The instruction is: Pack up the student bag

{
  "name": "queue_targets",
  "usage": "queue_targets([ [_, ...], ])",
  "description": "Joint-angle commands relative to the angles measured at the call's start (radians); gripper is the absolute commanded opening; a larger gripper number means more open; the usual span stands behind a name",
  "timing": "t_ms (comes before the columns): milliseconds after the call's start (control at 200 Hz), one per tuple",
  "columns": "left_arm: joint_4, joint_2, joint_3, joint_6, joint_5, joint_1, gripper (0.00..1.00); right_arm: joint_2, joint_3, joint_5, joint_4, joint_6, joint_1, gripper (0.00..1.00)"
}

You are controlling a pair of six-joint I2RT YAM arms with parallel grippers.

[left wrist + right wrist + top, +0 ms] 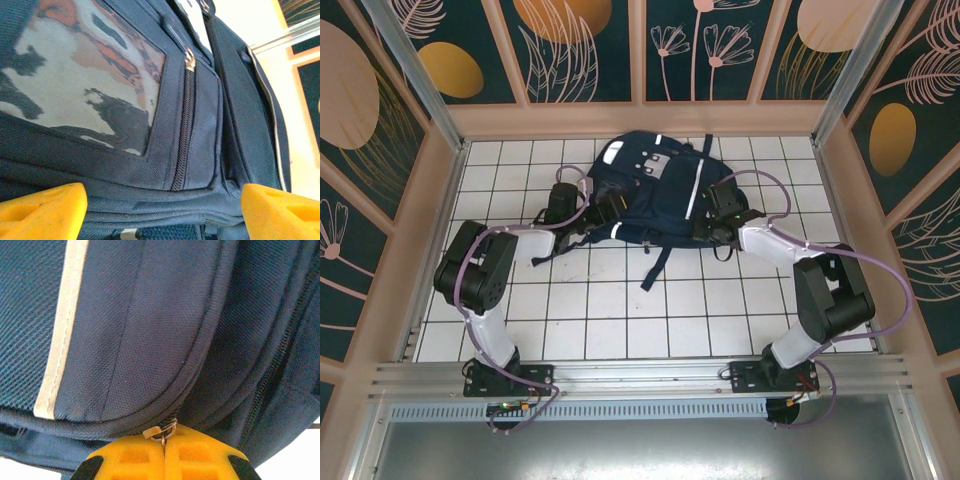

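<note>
The student bag, a navy-blue backpack, lies flat on the white-tiled bench in the upper middle of the top view, with its grey-white patch toward the upper edge of the picture and a dark strap trailing toward the lower centre; both arms reach in to its lower edge, one at each side.

The left end effector sits at the bag's lower left corner; in the left wrist view its yellow fingers stand spread wide at the bottom corners of the frame, with the bag's fabric between them; whether they touch the fabric I cannot tell. Above them in that view are a zipped pocket with its metal slider at the top, and to its left a glossy panel mottled grey, dark and orange.

The right end effector is at the bag's lower right side; in the right wrist view its yellow fingers are pressed together at the bottom centre, pinching a small metal zipper pull at their tips, just under a curved zip seam; a white reflective stripe runs down the left of that frame.
</note>
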Motion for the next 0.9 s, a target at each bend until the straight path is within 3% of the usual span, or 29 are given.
queue_targets([
  [0,-0.207,0.102,0.080,0.092,-0.161,0.060,0.81,-0.021,-0.003,-0.045,-0.114,-0.067,-0.040,0.00],
  [220,-0.317,0.229,0.349,0.116,-0.138,0.110,0.75,-0.019,0.040,-0.376,-0.044,0.023,0.061,0.00],
  [370,-0.357,0.156,0.378,0.118,-0.095,0.111,0.71,0.050,0.068,-0.552,0.140,0.126,0.124,0.00],
  [646,-0.585,-0.095,0.297,0.089,-0.038,0.111,0.70,0.302,0.341,-0.608,0.227,0.104,0.259,0.00],
  [761,-0.517,-0.201,0.174,-0.017,0.044,0.109,0.68,0.367,0.399,-0.630,0.272,0.126,0.283,0.00],
  [896,-0.439,-0.279,0.033,-0.096,0.065,0.095,0.67,0.398,0.402,-0.641,0.337,0.160,0.296,0.00],
])
